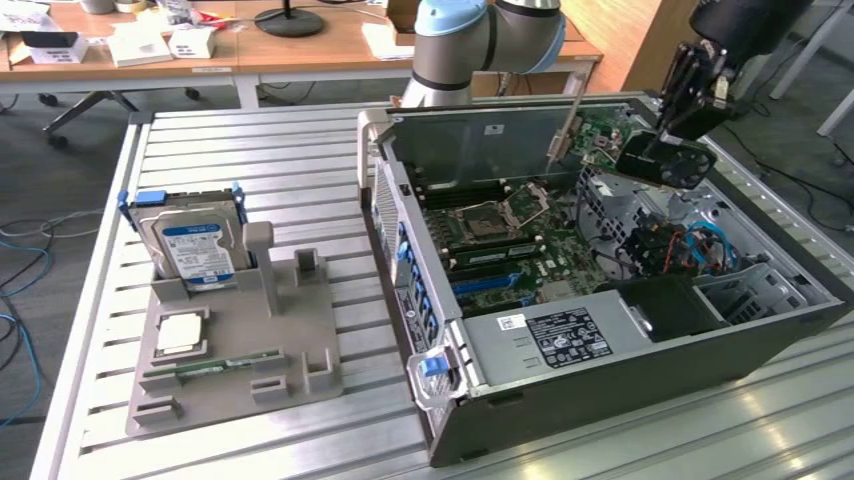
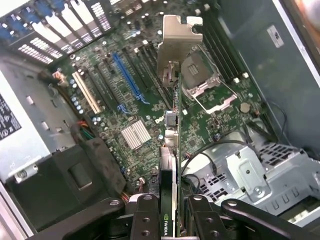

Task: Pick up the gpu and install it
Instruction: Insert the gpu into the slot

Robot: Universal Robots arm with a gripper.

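One black-fanned gpu point(image 1: 667, 160) with silver bracket hangs in the claw point(image 2: 170, 215).

— Where does the exterior view sit?
— High up, off a corner of the open computer case point(image 1: 641, 370). It stands well back and angles down across the case, taking in all of it, the slatted table point(image 1: 267, 150) beside it and the desks point(image 1: 334, 50) beyond it.
— And the wrist view?
— Close above the case's inside, facing steeply down along the edge of the gpu point(image 2: 172, 125) held in the gripper point(image 2: 172, 212).
— What do they share?
— The motherboard point(image 2: 115, 115) inside the case, with its CPU socket point(image 2: 205, 82) and blue slot point(image 2: 127, 80).
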